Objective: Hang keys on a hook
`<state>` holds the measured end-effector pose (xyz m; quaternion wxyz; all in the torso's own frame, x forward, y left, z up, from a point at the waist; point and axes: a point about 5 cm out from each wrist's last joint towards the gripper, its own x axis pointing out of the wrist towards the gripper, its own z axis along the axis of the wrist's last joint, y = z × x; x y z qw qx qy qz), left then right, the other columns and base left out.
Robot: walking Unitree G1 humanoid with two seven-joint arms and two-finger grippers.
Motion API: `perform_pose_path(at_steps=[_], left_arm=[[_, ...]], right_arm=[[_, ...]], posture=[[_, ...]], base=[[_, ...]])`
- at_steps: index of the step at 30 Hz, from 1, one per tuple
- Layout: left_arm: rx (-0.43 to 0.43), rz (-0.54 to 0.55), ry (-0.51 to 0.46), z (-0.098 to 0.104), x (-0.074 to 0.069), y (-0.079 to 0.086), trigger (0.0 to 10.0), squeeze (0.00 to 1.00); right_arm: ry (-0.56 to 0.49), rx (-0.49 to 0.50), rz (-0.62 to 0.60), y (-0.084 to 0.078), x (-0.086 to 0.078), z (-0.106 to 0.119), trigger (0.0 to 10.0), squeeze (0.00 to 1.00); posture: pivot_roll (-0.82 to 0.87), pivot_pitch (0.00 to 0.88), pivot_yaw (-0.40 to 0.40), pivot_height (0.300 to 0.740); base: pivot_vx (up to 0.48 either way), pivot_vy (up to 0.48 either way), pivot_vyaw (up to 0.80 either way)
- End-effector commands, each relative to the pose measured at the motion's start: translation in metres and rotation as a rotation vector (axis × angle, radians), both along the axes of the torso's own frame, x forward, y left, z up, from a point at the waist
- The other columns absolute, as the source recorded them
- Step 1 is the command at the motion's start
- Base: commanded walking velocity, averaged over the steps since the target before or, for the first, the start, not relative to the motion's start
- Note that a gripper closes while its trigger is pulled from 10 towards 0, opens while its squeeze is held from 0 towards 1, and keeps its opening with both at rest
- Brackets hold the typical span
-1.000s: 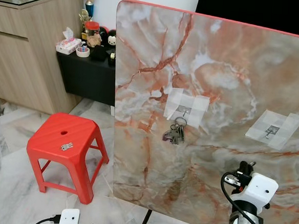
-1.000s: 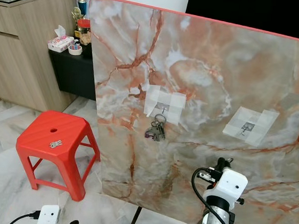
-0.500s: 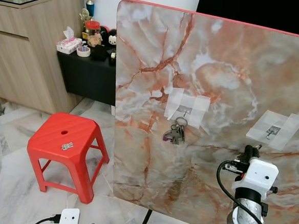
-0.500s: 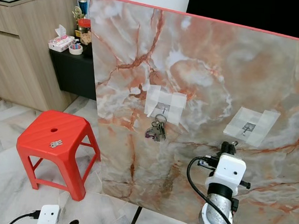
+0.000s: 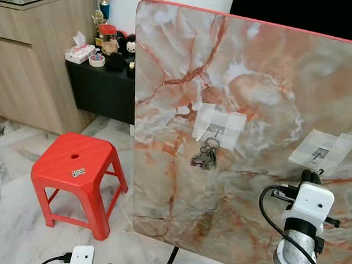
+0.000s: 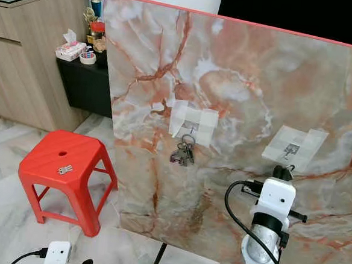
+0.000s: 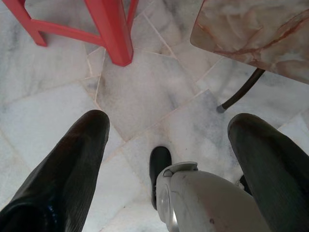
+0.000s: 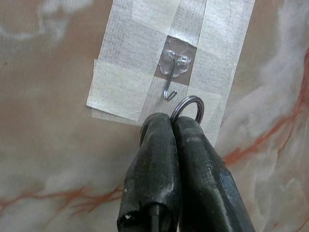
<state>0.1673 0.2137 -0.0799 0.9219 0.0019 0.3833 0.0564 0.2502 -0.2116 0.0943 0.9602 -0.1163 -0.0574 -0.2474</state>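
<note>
Key ring (image 8: 188,107) pinched, seemingly just below hook (image 8: 173,73)

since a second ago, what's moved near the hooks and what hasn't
The right gripper, shut on a key ring, has risen up the marble board and to the right, and is now just below the empty taped hook. The bunch of keys on the other hook, the red stool and the idle left gripper stayed put.
</note>
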Motion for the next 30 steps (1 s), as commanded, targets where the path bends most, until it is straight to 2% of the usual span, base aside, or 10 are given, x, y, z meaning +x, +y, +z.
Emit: perform_pose_path(at_steps=[1, 12, 21, 30], left_arm=[[0.002, -0.025, 0.024, -0.0024, -0.0026, -0.0028, 10.0, 0.00], [0.000, -0.021, 0.022, -0.0020, -0.0018, -0.0027, 10.0, 0.00], [-0.002, -0.017, 0.022, -0.0021, -0.0018, -0.0031, 10.0, 0.00], [-0.004, -0.012, 0.020, -0.0020, -0.0017, -0.0031, 10.0, 0.00]], right_arm=[[-0.028, -0.010, -0.023, -0.0054, 0.0020, 0.0079, 10.0, 0.00], [-0.013, -0.017, -0.015, -0.0029, 0.0064, 0.0070, 10.0, 0.00], [0.020, -0.077, 0.007, -0.0014, 0.0084, 0.0056, 10.0, 0.00], [0.029, -0.087, 0.005, -0.0010, 0.0094, 0.0065, 10.0, 0.00]], posture=[[0.05, 0.000, -0.095, 0.740], [0.05, 0.000, -0.096, 0.740], [0.05, 0.000, -0.096, 0.740], [0.05, 0.000, -0.099, 0.740]], base=[[0.000, 0.000, 0.00], [0.000, 0.000, 0.00], [0.000, 0.000, 0.00], [0.000, 0.000, 0.00]])
